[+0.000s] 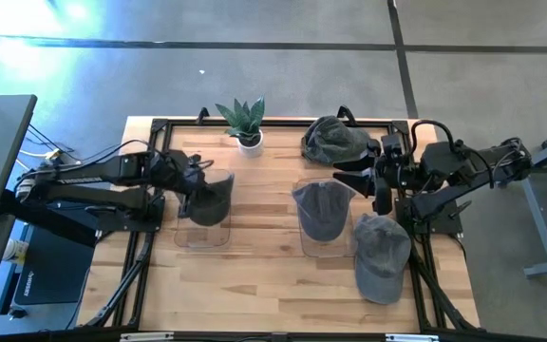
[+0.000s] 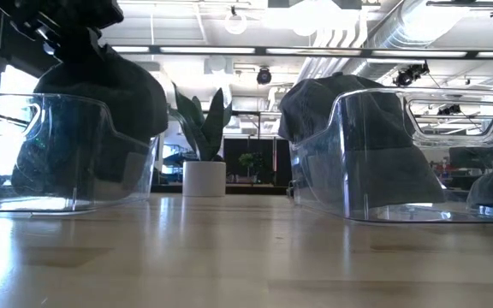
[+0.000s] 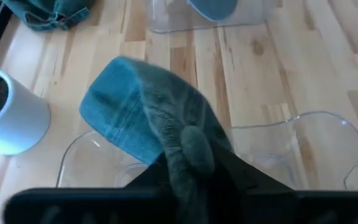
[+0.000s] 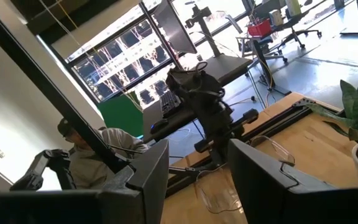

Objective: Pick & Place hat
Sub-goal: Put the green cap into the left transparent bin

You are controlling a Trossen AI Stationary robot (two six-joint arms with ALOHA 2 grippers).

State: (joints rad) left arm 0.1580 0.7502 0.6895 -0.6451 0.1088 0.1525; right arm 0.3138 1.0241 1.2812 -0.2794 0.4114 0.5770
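Observation:
My left gripper (image 1: 196, 186) is shut on a dark grey-blue hat (image 3: 135, 118) over the left clear plastic stand (image 1: 202, 228). In the low view this hat (image 2: 101, 94) sits partly behind the stand's wall (image 2: 67, 154). A second hat (image 1: 321, 209) lies on the right clear stand (image 2: 400, 154). A third hat (image 1: 335, 141) lies near the table's far edge. Another one (image 1: 380, 255) lies flat near the right edge. My right gripper (image 1: 348, 178) is open and holds nothing. It hovers just right of the second hat, and its fingers (image 4: 148, 171) point toward the table's left. My left gripper pinches a bunched fold of the hat's cloth (image 3: 188, 146) between its two fingers. It comes slanting down from the table's left side. The brim (image 3: 120, 115) juts forward past the fingers and over the stand. I cannot tell whether the hat touches the stand.
A potted plant (image 1: 245, 123) in a white pot (image 3: 8, 118) stands at the far edge, between the two stands. A black frame (image 1: 150, 237) borders the wooden table. Bare wood (image 1: 254, 275) lies near the front edge. A person (image 4: 89, 158) sits beyond the table's left side.

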